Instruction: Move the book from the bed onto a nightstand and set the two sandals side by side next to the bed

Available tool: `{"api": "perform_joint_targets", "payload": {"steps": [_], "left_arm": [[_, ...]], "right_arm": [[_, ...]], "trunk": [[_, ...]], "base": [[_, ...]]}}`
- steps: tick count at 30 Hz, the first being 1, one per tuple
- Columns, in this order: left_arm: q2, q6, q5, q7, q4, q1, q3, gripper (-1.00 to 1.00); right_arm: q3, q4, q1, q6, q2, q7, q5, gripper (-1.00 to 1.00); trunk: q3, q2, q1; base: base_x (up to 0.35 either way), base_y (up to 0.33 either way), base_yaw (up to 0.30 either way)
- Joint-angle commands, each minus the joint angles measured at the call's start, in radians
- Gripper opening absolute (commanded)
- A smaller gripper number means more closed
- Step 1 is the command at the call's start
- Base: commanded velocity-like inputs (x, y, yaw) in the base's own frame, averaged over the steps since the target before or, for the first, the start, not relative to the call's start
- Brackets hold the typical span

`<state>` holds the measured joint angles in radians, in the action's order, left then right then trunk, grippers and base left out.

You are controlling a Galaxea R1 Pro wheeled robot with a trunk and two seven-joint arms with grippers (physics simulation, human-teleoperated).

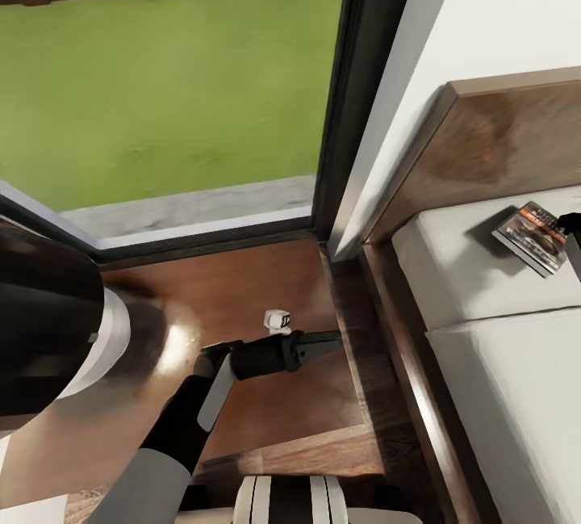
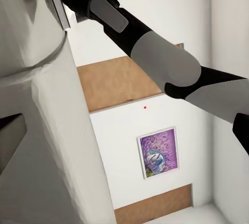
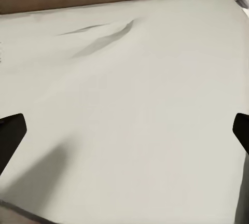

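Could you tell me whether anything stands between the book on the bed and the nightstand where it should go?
Nothing on the mattress blocks it. The book lies near the headboard; between it and the nightstand are the bed frame's raised side rail and the left gripper, hovering over the nightstand top.

We can read no text anywhere; the book [image 1: 532,237] on the bed [image 1: 484,362] carries orange lettering on its cover, too blurred for us to make out.

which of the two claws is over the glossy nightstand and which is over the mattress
The left claw hangs over the glossy dark brown wooden nightstand. The right claw, fingertips spread wide, faces the plain off-white mattress.
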<state>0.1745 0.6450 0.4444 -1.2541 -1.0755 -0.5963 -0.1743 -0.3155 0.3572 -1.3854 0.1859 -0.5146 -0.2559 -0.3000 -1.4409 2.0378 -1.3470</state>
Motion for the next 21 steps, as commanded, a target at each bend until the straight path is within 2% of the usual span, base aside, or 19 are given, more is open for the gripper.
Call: {"api": "perform_joint_targets", "payload": {"steps": [1,12,16,21], "left_arm": [[0.000,0.010,0.005,-0.001,0.000,0.000,-0.001,1.00],[0.000,0.010,0.005,-0.001,0.000,0.000,-0.001,1.00],[0.000,0.010,0.005,-0.001,0.000,0.000,-0.001,1.00],[0.000,0.010,0.005,-0.001,0.000,0.000,-0.001,1.00]], "right_arm": [[-0.007,-0.060,0.000,0.004,0.001,0.003,-0.005,1.00],[-0.005,-0.060,0.000,0.004,0.001,0.002,-0.005,1.00],[-0.006,-0.060,0.000,0.004,0.001,0.003,-0.005,1.00],[-0.006,-0.060,0.000,0.004,0.001,0.002,-0.005,1.00]], "trunk": [[-0.001,0.000,0.000],[-0.001,0.000,0.000],[-0.001,0.000,0.000],[-0.001,0.000,0.000]], "base": [[0.000,0.000,0.000],[-0.004,0.000,0.000],[-0.192,0.000,0.000],[-0.034,0.000,0.000]]}}
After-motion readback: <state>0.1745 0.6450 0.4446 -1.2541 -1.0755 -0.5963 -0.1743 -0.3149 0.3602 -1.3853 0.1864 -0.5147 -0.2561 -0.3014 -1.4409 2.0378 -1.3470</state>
